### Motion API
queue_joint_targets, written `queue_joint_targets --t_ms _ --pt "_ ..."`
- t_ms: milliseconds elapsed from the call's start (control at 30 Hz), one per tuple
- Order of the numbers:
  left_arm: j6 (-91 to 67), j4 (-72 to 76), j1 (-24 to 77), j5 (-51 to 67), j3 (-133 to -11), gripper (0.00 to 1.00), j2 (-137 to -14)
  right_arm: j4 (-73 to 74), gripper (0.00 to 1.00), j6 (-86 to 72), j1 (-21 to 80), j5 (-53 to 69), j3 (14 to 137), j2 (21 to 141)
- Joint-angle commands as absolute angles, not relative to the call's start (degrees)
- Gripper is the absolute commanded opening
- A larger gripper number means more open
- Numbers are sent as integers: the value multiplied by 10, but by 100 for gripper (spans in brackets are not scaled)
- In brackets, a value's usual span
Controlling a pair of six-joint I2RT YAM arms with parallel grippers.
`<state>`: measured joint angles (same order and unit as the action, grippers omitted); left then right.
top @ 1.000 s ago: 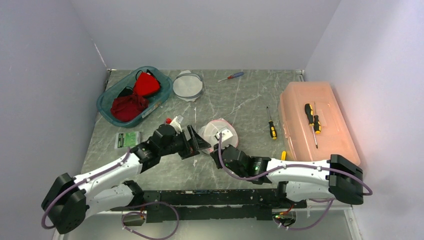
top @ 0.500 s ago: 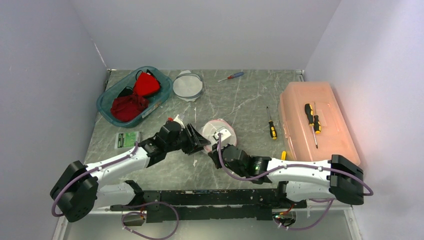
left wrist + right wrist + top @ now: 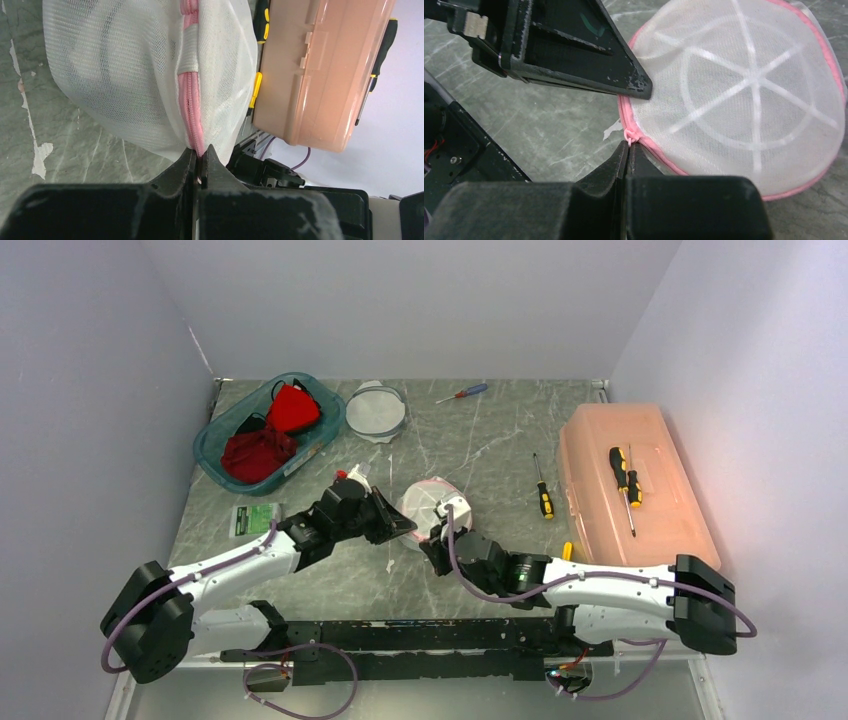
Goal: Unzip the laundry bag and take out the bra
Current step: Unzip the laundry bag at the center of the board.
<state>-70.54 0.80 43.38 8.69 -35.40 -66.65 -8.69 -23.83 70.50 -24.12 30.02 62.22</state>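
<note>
While pinching the pink zip [image 3: 192,115] of the white net laundry bag [image 3: 432,498] with the left gripper [image 3: 200,161], nips the tiny pink zip pull [image 3: 629,135] with the right gripper [image 3: 628,148]. Has both squeezed tight, with no gap showing at the tips. Has the two grippers almost tip to tip at the near edge of the bag, the left one from the left side, the right one from the right. Shows the bag lying on the grey-green table [image 3: 480,450], near its middle, round and puffed up, with white bands crossing on top like a star. Cannot tell how far the zip is open, or what is inside behind the net. Has an orange box [image 3: 635,515] far to the right, with a black and yellow screwdriver [image 3: 623,475] on its lid and another screwdriver [image 3: 543,495] on the table between box and bag. Has a blue-green basket [image 3: 210,452] of red clothes [image 3: 260,452] at the back left, well apart from the bag.
</note>
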Motion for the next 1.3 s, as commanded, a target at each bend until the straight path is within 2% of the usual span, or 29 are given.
queue_joint_targets --t_ms 0,333,467,633,833,1067,1167,1200,1267 --pt "-684 1 431 50 -376 3 -667 -38 0 -262 708 -276 291 603" --pt "-625 20 430 87 -379 3 -668 -3 0 -297 688 -314 253 553" --pt "-493 -62 411 153 -462 3 -714 -9 0 -230 689 -292 227 479" --pt "-386 -77 379 282 -560 3 -761 24 0 -188 690 -268 245 415" --pt "-339 -88 351 356 -623 3 -820 -6 0 -199 698 -251 265 449" --pt "-386 2 319 363 -528 5 -869 -94 0 -241 702 -237 257 551" --pt "-410 23 311 340 -496 11 -844 -110 0 -256 701 -236 258 585" --pt "-411 10 310 328 -492 18 -830 -114 0 -259 702 -236 257 592" --pt "-415 -29 309 300 -488 42 -797 -115 0 -264 701 -237 260 602"
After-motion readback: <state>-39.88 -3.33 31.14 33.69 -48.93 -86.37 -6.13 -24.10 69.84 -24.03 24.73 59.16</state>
